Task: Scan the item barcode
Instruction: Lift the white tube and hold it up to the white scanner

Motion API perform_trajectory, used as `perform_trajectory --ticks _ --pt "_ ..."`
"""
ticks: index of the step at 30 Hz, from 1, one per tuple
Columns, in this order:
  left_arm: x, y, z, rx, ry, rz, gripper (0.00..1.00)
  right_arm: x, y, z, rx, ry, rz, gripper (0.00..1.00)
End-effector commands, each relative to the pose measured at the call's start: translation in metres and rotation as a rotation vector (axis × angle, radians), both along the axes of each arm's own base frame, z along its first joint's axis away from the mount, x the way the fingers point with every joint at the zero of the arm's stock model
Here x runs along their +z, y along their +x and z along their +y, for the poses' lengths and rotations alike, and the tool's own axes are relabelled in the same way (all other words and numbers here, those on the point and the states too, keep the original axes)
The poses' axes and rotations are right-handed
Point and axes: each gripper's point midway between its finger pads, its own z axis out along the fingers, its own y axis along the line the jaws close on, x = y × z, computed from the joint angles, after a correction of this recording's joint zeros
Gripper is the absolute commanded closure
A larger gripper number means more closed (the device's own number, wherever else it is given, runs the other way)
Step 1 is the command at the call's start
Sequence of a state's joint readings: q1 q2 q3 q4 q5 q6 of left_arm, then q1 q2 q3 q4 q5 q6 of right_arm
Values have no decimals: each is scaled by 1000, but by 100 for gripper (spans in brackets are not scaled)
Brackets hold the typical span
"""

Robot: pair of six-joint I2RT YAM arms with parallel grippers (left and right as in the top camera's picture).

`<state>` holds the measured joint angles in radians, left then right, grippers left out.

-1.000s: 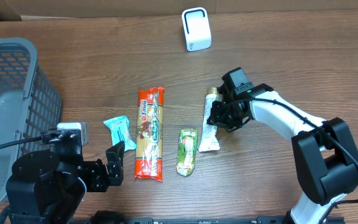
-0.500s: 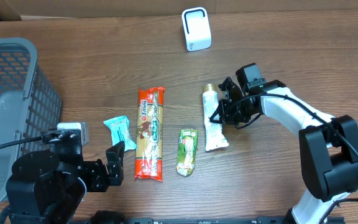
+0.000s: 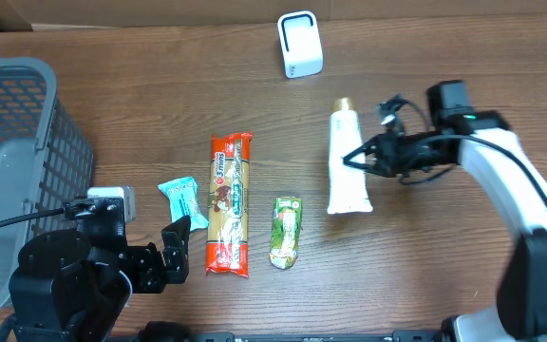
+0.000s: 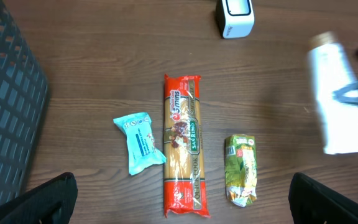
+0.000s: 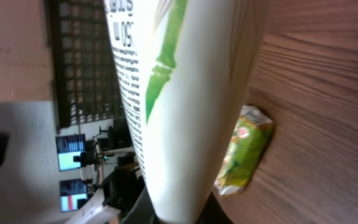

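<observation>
White tube point(image 3: 348, 161), gold cap toward the far edge of the bench, sits right of centre. Your right gripper point(image 3: 359, 158) is pinched on its right side about halfway along. The scanner point(image 3: 300, 44) stands near the far edge, beyond the cap and a little left, well apart from it.

Left of the tube you have three packs in a row. The green pack point(image 3: 286, 231) is nearest, closer to the front edge than the tube. Then comes the long red pasta point(image 3: 229, 202), lying front to back, and the teal pack point(image 3: 181, 201) just beside it. The grey basket point(image 3: 8, 142) fills the bench's left edge. Your left gripper point(image 3: 175, 252) hangs spread wide near the front edge, just in front of the teal pack and touching nothing.

From the left wrist the tube point(image 4: 340, 99) is blurred and its label unreadable. The middle of the right wrist camera's view is filled by the tube point(image 5: 179, 93). It shows small black print and a green stem, but you cannot pick out a barcode there. From overhead you cannot tell whether the tube rests on the wood or hangs above it.
</observation>
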<state>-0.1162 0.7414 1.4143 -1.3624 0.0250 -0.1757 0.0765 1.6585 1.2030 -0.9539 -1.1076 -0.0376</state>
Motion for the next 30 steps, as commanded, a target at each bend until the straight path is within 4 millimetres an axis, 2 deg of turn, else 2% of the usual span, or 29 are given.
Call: perform_trajectory --ticks 1,6,10,13,17,19,23,27,30 --pt "2 0 2 -3 17 -11 0 70 -19 7 87 122 -263 96" --pt "2 0 2 -3 17 -11 0 93 -36 4 88 102 -344 96" --pt "2 0 2 -3 17 -11 0 103 -44 4 88 103 -370 96" --pt "3 0 2 -3 17 -12 0 101 -44 3 71 92 -334 96" --pt "2 0 2 -3 17 -11 0 90 -29 -4 -23 -42 -266 97" --pt "2 0 2 -3 17 -11 0 93 -17 -7 -67 -124 -278 97" --pt "2 0 2 -3 17 -11 0 109 24 -15 -202 -342 -361 97" --pt "2 0 2 -3 17 -11 0 123 77 -17 -311 -549 -476 97" --pt "2 0 2 -3 17 -11 0 119 122 -21 -393 -737 -560 97"
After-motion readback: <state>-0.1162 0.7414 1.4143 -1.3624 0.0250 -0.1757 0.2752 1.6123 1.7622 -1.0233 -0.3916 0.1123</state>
